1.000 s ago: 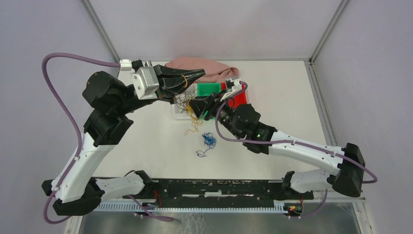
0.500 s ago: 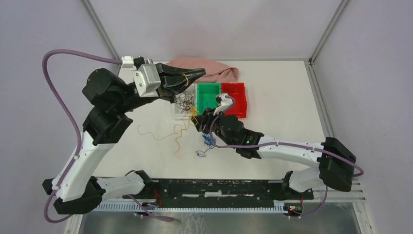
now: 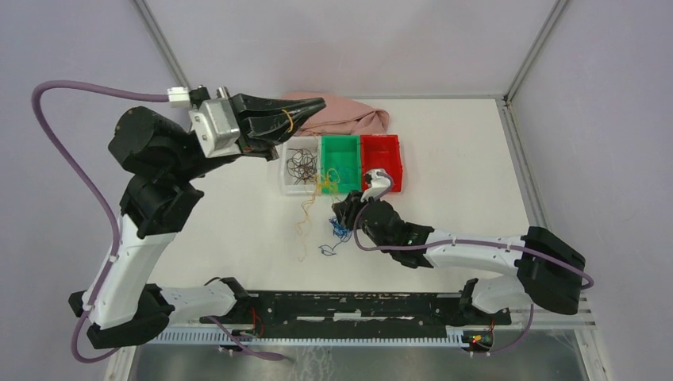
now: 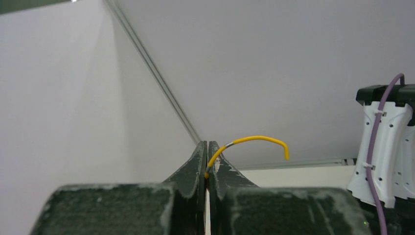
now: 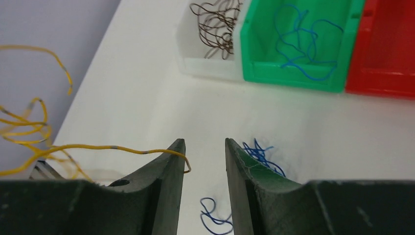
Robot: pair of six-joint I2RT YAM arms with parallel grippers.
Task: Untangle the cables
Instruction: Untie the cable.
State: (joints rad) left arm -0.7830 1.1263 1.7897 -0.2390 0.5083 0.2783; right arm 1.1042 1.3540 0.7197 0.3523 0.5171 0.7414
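My left gripper [image 3: 312, 105] is raised over the back of the table, shut on a yellow cable [image 4: 259, 139] whose end curls out past the closed fingertips [image 4: 207, 143]. More yellow cables [image 3: 319, 186] hang in a clump at the bins' front edge and trail down onto the table. A small heap of blue cables [image 3: 340, 229] lies on the table just in front of my right gripper [image 3: 343, 211]. That gripper [image 5: 204, 142] is low and open; a yellow cable end [image 5: 98, 147] hooks over its left finger, and the blue cables [image 5: 259, 152] sit beside its right finger.
Three bins stand side by side: a white one [image 3: 285, 176] with brown cables [image 3: 301, 163], a green one [image 3: 342, 144] with blue cables [image 5: 298, 39], and a red one [image 3: 382, 143]. A pink cloth [image 3: 349, 113] lies behind them.
The left arm has stayed nearly in place with the yellow cable. The right arm has drawn back from the bins to the blue heap, its jaws narrowing. The yellow strands were pulled apart.
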